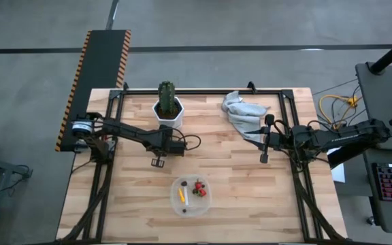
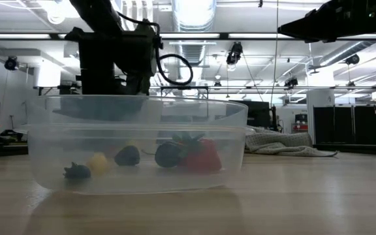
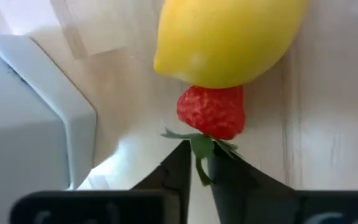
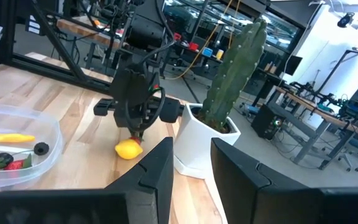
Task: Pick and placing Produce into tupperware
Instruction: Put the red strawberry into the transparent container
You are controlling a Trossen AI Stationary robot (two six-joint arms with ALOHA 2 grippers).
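My left gripper sits low centre in the left wrist view, its two dark fingers nearly together with the green stem of a strawberry between them. I judge the pinch is just forming; I can't tell whether it holds firm. Just past the strawberry, touching it at the top of that frame, lies the lemon on the bare wood. The white pot fills the left side of the frame.

In the high view this gripper is left of centre, just below the cactus, and the tupperware lies lower, centre frame, well apart from it, with several pieces already inside. The low view shows berries, a yellow piece and a red one behind its clear wall.

My right gripper waits right of centre, fingers partly open and empty, near the grey cloth.

The step in hand is picking the strawberry. Next I should lift straight up, since a stem grip may slip and the lemon may be nudged, then carry it toward the lower centre, over the container.
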